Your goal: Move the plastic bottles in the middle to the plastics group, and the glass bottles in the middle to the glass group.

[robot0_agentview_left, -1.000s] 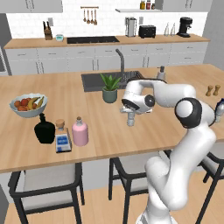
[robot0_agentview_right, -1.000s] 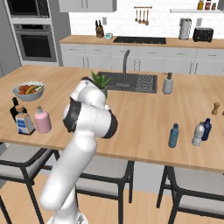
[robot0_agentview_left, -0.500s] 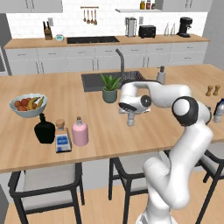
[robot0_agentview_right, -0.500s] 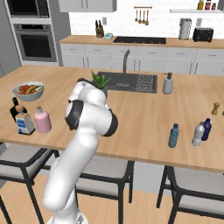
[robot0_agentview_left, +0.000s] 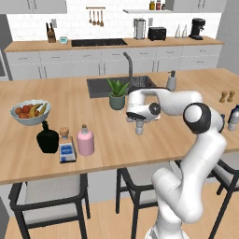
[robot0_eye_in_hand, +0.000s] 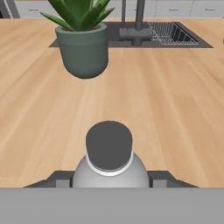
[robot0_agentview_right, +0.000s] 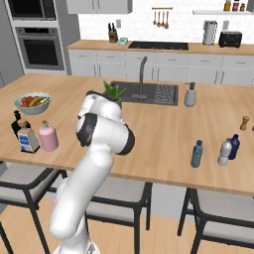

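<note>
Gripper [robot0_agentview_left: 139, 127] is closed around a clear greyish-white bottle [robot0_eye_in_hand: 109, 162], with one dark finger on each side of its body in the hand view. The bottle stands upright, long axis vertical, dark cap on top, on the wooden bench [robot0_agentview_left: 112, 135] just in front of the potted plant [robot0_agentview_left: 117, 93]. In the left base view only its lower part shows under the hand.

The pink bottle [robot0_agentview_left: 85, 140] stands upright, stopper up, at the left part of the bench, just beside the square clear bottle [robot0_agentview_left: 66, 146] and the black flask [robot0_agentview_left: 47, 138]. Behind them the bowl [robot0_agentview_left: 30, 112] holds fruit.

At the right end, in the right base view, the teal-blue bottle [robot0_agentview_right: 197, 153] stands upright near the pale bottle [robot0_agentview_right: 225, 151] and a dark blue one [robot0_agentview_right: 234, 146]. The sink [robot0_agentview_right: 144, 93] lies behind the plant.
</note>
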Available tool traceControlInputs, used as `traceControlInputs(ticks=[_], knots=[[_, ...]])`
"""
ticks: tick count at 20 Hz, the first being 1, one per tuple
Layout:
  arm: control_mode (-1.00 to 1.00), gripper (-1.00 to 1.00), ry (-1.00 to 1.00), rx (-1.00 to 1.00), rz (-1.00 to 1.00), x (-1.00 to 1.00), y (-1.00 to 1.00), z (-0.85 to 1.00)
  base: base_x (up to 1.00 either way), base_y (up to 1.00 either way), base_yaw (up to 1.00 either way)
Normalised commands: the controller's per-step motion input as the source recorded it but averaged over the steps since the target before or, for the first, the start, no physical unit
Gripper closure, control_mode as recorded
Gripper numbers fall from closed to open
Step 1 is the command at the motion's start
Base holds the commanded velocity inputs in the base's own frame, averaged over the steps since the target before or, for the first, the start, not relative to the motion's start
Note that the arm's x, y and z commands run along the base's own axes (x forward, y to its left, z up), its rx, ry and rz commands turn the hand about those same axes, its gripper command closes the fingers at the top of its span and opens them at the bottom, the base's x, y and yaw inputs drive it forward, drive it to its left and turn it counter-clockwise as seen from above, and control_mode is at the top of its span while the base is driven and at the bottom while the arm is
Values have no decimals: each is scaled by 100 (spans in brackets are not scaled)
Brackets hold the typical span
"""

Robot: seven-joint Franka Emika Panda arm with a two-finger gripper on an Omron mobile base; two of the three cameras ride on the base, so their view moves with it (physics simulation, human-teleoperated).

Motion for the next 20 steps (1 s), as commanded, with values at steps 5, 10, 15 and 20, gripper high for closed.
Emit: traceControlInputs(ticks=[5,10,15,20], knots=[[-100,100,0,0,0,-2,-18,2,0,0,0],[-100,100,0,-1,-6,-31,-27,37,0,0,0],[-100,100,0,-3,-12,-55,-36,51,0,0,0],[-100,100,0,0,-24,-67,-60,30,0,0,0]])
